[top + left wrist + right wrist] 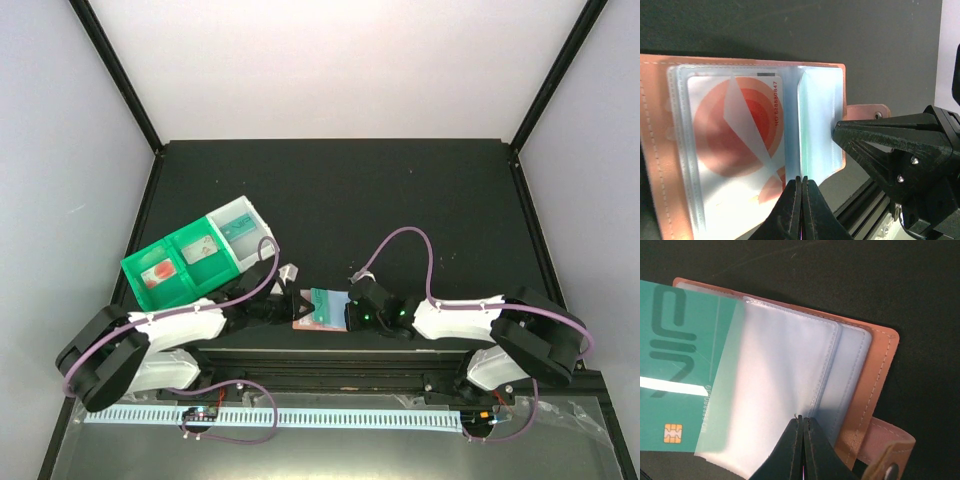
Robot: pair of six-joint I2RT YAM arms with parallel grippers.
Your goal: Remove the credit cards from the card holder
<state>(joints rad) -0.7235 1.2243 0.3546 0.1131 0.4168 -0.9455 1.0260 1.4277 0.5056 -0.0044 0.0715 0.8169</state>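
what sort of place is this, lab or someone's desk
Most likely a robotics lab test cell, not a desk: a black table boxed in by plain white panels, a left arm and right arm bolted at its near edge, and staged props, a card holder and compartment tray.

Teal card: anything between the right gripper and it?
Yes. A clear sleeve of the card holder overlaps the gripper-side part of the teal card. The shut right gripper sits at the sleeve, not on the card. The card's other end sticks out bare.
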